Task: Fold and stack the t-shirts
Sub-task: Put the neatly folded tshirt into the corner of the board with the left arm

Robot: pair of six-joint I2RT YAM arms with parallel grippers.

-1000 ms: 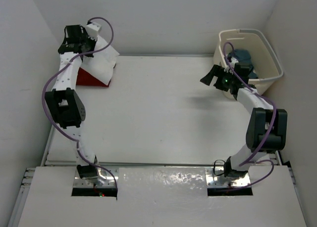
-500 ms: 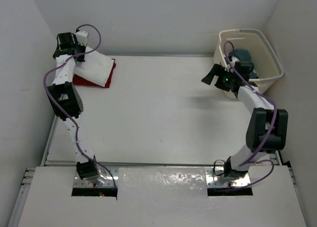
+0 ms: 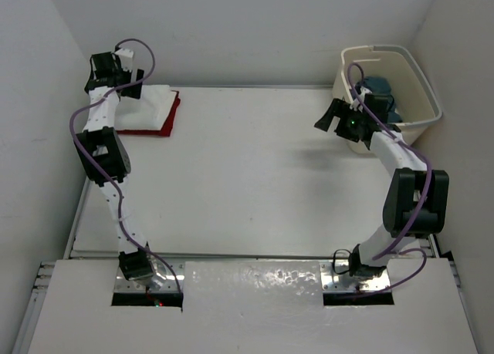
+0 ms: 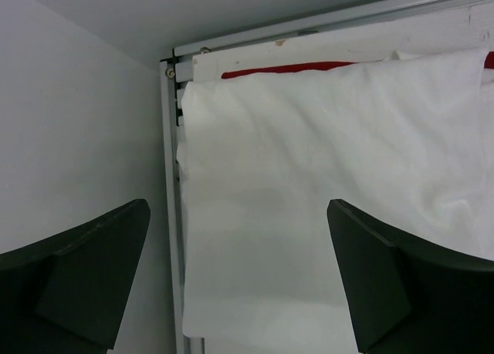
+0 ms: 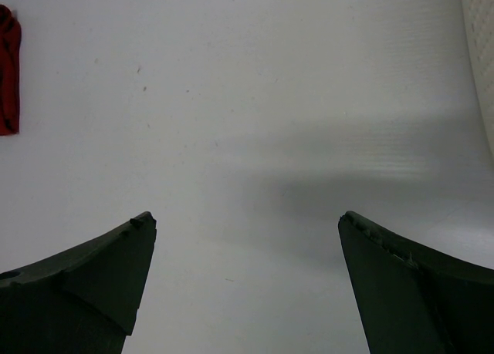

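A white t-shirt (image 3: 147,107) lies folded on top of a deep red t-shirt (image 3: 171,116) at the table's far left corner. In the left wrist view the white t-shirt (image 4: 324,177) fills the view, and only a thin strip of the red t-shirt (image 4: 285,67) shows behind it. My left gripper (image 3: 127,84) hovers over that stack, open (image 4: 238,207) with nothing between its fingers. A dark teal-blue t-shirt (image 3: 382,90) sits in the basket. My right gripper (image 3: 330,116) hangs open (image 5: 247,215) over bare table, left of the basket.
The cream laundry basket (image 3: 417,84) stands at the far right corner, and its wall (image 5: 480,61) edges the right wrist view. The table's metal frame (image 4: 171,177) and the left wall run close beside the stack. The red t-shirt (image 5: 8,69) shows far left in the right wrist view.
My left gripper lowered the white t-shirt onto the red one, then opened and let it go; it now lies flat. The right arm has not moved.
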